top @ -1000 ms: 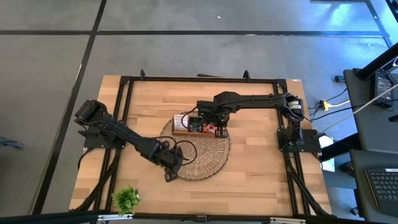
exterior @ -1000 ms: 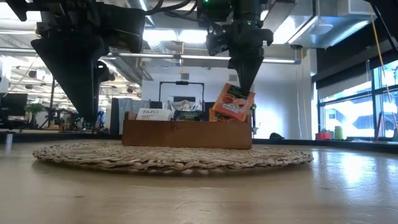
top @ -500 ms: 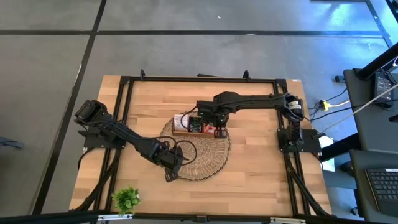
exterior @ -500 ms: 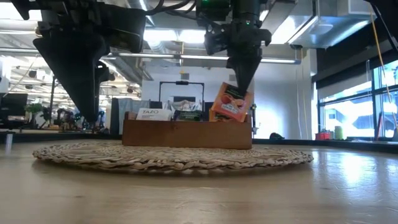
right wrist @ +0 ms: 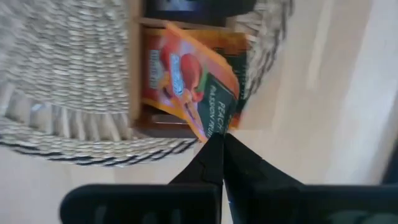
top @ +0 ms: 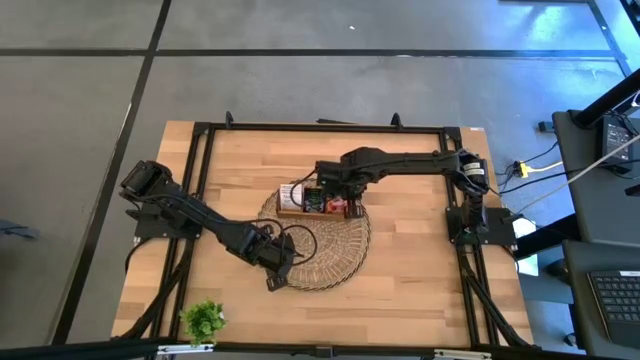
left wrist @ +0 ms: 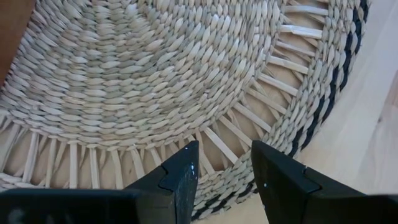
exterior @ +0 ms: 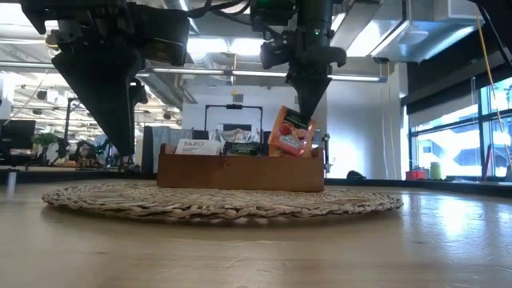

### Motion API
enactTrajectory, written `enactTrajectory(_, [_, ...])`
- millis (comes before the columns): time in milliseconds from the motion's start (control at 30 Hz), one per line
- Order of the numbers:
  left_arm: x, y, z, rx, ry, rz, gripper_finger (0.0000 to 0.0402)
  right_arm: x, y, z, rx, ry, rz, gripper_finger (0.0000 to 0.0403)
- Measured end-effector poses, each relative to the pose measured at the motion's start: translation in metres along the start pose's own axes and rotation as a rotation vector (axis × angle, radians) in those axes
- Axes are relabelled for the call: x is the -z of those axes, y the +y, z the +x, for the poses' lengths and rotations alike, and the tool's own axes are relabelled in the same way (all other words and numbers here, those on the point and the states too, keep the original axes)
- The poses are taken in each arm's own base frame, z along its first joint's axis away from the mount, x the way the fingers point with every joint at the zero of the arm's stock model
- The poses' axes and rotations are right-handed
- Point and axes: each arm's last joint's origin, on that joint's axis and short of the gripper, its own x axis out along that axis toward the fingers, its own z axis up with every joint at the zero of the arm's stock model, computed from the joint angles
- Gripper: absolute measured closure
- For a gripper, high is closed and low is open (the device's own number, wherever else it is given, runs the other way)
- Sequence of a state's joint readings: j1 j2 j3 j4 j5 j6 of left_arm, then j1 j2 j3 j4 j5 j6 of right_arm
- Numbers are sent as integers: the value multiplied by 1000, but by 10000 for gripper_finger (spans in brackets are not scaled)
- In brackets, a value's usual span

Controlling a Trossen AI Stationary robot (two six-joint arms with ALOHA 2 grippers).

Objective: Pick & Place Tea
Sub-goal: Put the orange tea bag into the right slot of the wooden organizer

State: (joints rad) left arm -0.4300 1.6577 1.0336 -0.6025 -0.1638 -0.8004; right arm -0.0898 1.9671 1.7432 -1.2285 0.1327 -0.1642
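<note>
Placing step. Right end effector [exterior: 305,110] pinched corner of orange sachet [exterior: 292,133], tilted above end compartment of wooden tray [exterior: 240,172] on wicker mat [top: 325,262]. Next: lower, release inside. Left end effector [left wrist: 224,163] wide, empty, over mat edge.

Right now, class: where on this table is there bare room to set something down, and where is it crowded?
Free: bare table between the wicker mat and the right frame, and between the plant sprig and mat. Crowded: the tray, where the right gripper holds an orange sachet; left gripper at the mat's edge.
</note>
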Motion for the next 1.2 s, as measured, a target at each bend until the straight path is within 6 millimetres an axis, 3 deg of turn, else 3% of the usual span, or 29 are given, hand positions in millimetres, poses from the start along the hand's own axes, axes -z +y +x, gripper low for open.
enactTrajectory(333, [0, 0, 0, 0, 0, -6, 258, 0, 3, 0, -74, -3, -12, 387])
enactTrajectory(767, [0, 0, 0, 0, 0, -7, 258, 0, 2, 0, -73, -8, 38, 297])
enactTrajectory(1033, [1, -1, 0, 1, 1, 4, 258, -16, 1, 6, -59, -187, 66, 293])
enactTrajectory(1200, [7, -7, -1, 9, 3, 28, 258, -13, 1, 19, -65, -175, 25, 293])
